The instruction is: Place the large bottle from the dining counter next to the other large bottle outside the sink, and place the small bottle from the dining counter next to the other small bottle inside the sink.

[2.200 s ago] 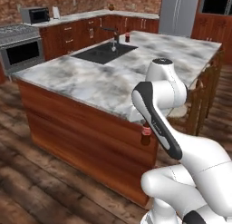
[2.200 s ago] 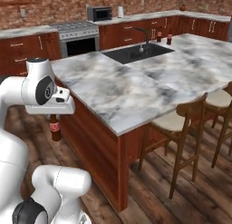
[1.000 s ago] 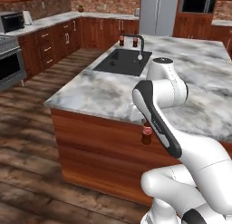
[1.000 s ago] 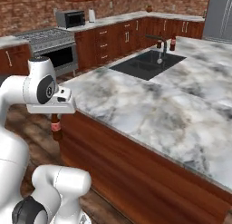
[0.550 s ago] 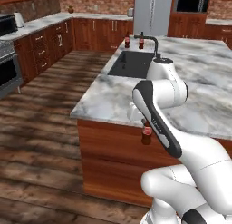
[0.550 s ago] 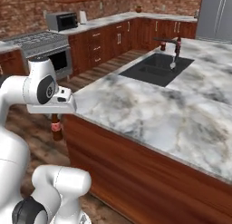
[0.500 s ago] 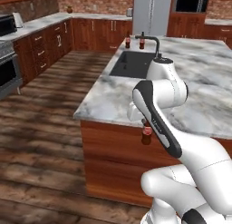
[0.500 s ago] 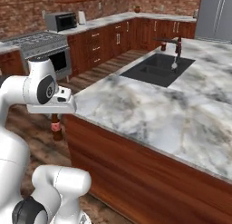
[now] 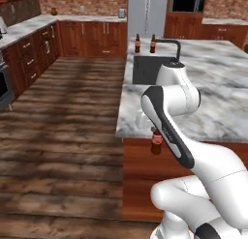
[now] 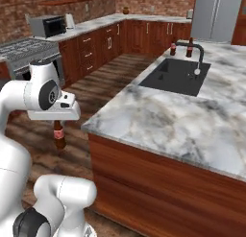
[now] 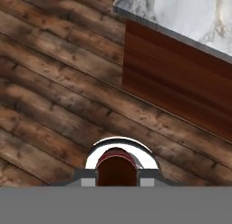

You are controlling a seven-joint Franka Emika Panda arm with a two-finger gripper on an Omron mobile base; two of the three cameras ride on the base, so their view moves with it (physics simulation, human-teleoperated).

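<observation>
The dining counter (image 10: 158, 121) stretches ahead, the sink (image 10: 175, 77) far along it. The gripper (image 11: 117, 175) hangs off the counter's edge, jaws clenched on the small brown bottle (image 10: 59, 134), likely for carrying. The hand view adds bare wood floor (image 11: 54, 100) beneath.

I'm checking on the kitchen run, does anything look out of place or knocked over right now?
Nothing stands out. The small brown bottle hangs upright in the gripper over the wood floor beside the dining counter; two bottles stand upright behind the sink.
</observation>
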